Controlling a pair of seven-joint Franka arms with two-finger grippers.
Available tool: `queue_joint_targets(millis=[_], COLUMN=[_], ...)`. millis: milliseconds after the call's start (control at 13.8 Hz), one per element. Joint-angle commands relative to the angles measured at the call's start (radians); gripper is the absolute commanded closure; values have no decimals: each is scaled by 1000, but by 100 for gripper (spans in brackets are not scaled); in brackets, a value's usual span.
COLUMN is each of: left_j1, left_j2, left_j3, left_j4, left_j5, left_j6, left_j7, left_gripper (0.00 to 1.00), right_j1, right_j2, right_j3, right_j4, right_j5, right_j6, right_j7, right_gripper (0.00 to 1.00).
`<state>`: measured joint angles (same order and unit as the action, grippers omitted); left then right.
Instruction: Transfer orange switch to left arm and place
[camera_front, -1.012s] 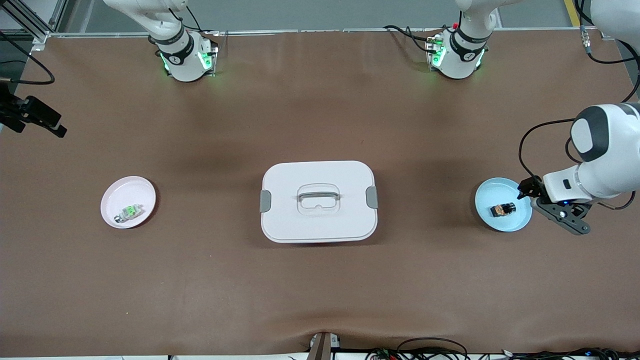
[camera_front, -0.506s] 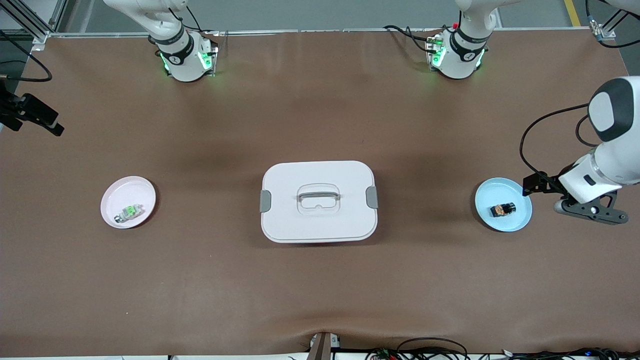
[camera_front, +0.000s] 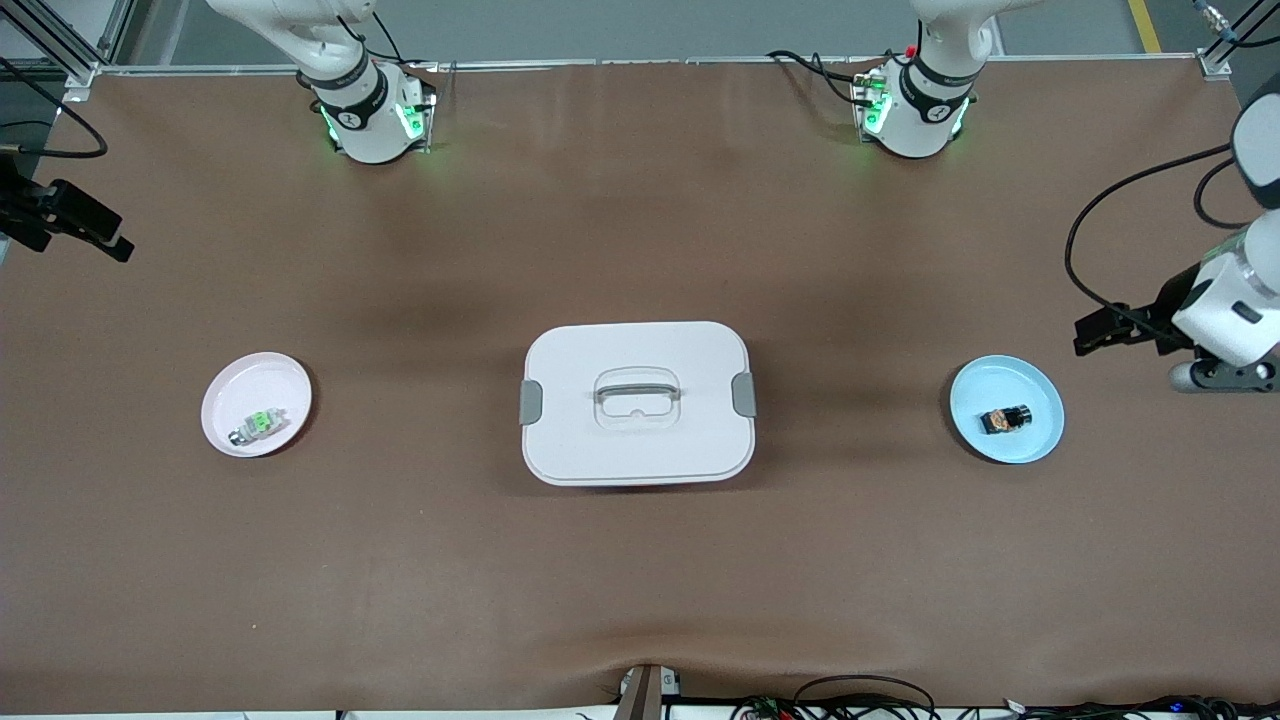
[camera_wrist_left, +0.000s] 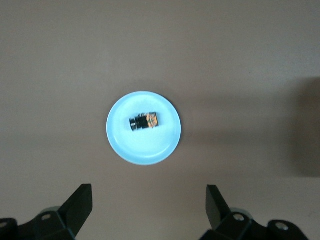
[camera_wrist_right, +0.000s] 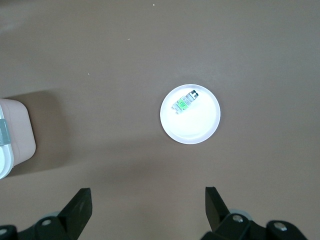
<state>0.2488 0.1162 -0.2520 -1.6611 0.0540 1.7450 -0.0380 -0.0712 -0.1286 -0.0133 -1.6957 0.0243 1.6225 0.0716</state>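
Note:
The orange switch (camera_front: 1005, 419) (camera_wrist_left: 144, 121), a tiny black block with an orange part, lies on a light blue plate (camera_front: 1035, 435) (camera_wrist_left: 145, 147) toward the left arm's end of the table. My left gripper (camera_wrist_left: 148, 188) hangs open and empty high over the bare table beside that plate. The white box (camera_front: 637, 440) with grey latches stands in the middle of the table; its corner (camera_wrist_right: 15, 135) shows in the right wrist view. My right gripper (camera_wrist_right: 148, 190) is open and empty, high over the table toward the right arm's end.
A pale pink plate (camera_front: 280, 385) (camera_wrist_right: 200, 130) toward the right arm's end holds a small green-and-silver component (camera_front: 258, 424) (camera_wrist_right: 184, 102). The bases (camera_front: 368, 115) (camera_front: 915, 110) of two other arms stand along the table's back edge. Cables lie at the edge nearest the front camera.
The left arm has drawn away from the blue plate toward its end of the table, leaving the switch on the plate. The right arm has barely shifted. Both grippers stay open.

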Motion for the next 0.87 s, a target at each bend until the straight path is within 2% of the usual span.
queue_joint_targets(millis=[0, 217, 361, 434, 651, 795], left_j1=[6, 7, -5, -28, -131, -169], left_j2=[-30, -35, -49, -50, -85, -108], left_j3=[-21, -21, -7, 13, 132, 158], left_j4=[59, 110, 115, 115, 118, 121], left_j5=[-16, -42, -37, -33, -42, -42], left_j6=[-109, -151, -159, -160, -171, -212], left_j7=[-77, -66, -60, -60, -63, -66], left_gripper=[0, 0, 0, 0, 0, 0], right_j1=[-15, -12, -16, -21, -21, -21], right_j2=[-5, -5, -6, -5, -5, -5], right_j3=[13, 15, 13, 12, 12, 10], right_j4=[8, 10, 10, 10, 10, 10], right_j5=[-14, -14, -14, -14, -14, -14], right_j6=[-13, -13, -15, -15, -16, -16], right_j7=[-10, -21, -100, -122, -119, -118], right_gripper=[0, 0, 0, 0, 0, 0])
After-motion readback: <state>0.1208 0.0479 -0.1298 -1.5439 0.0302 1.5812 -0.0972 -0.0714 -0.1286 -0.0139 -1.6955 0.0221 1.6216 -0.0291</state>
